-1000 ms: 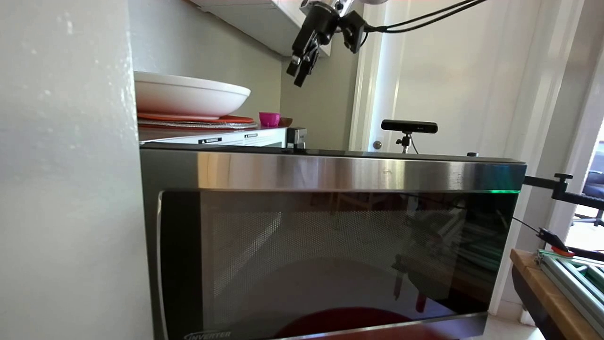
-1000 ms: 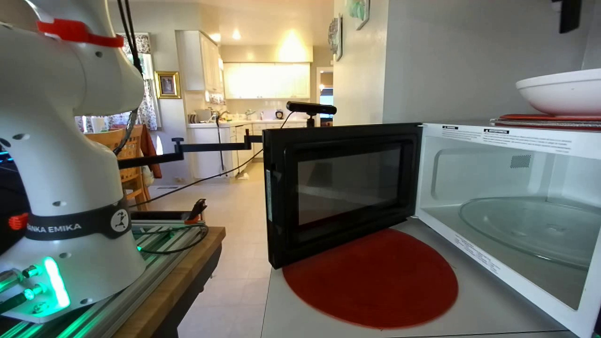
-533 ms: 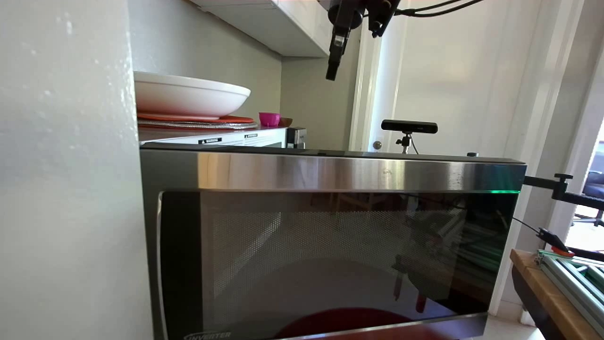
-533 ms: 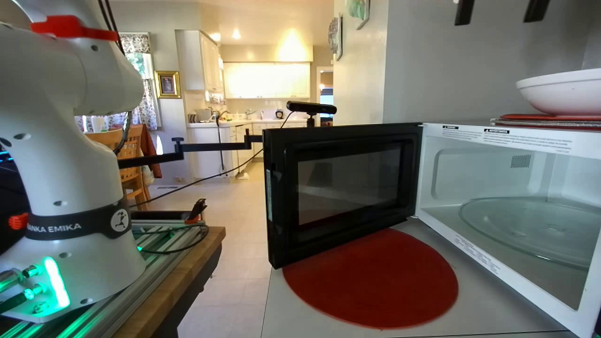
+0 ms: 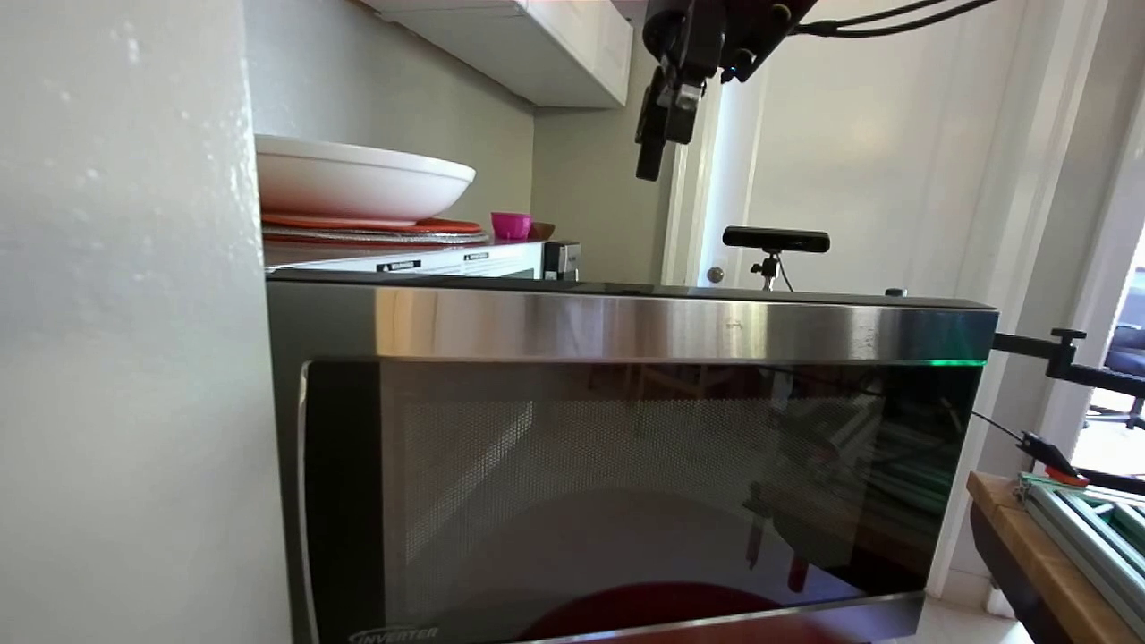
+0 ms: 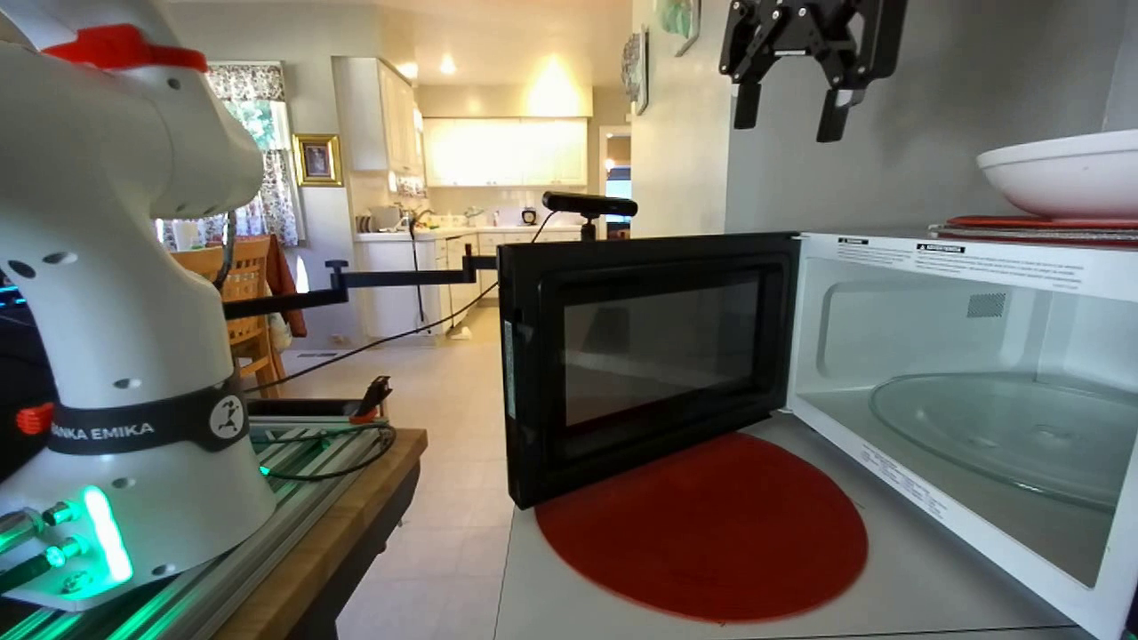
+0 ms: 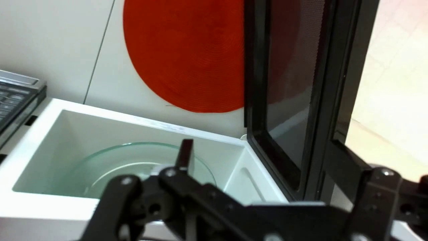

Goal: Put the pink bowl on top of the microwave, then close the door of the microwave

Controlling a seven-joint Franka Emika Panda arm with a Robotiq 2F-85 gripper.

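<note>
The pink bowl (image 5: pixel 511 227) stands upright on top of the microwave (image 5: pixel 514 258), just beside a stack of plates (image 5: pixel 445 227) that carries a wide white dish (image 5: pixel 362 183). A brown thing (image 5: pixel 543 231) shows right behind the bowl, too hidden to name. In an exterior view the tool (image 5: pixel 665 150) hangs in the air higher than the bowl and to its right in the picture, well apart from it.

The tool's 2 fingers (image 6: pixel 748 107) point down and are spread wide, with only air between them; they touch neither the bowl nor the microwave. In an exterior view the tool appears above the hinge end of the door (image 6: pixel 658 356), clear of its top edge. In the wrist view the corner where the door joins the microwave shows in the space between the 2 fingers, lower down.

The door stands swung well out from the microwave over a counter (image 6: pixel 942 587), and a round red mat (image 6: pixel 711 551) lies on the counter at its foot. Inside the microwave lies a round glass plate (image 6: pixel 996 427). In an exterior view a black camera (image 5: pixel 776 240) shows beyond the door.
</note>
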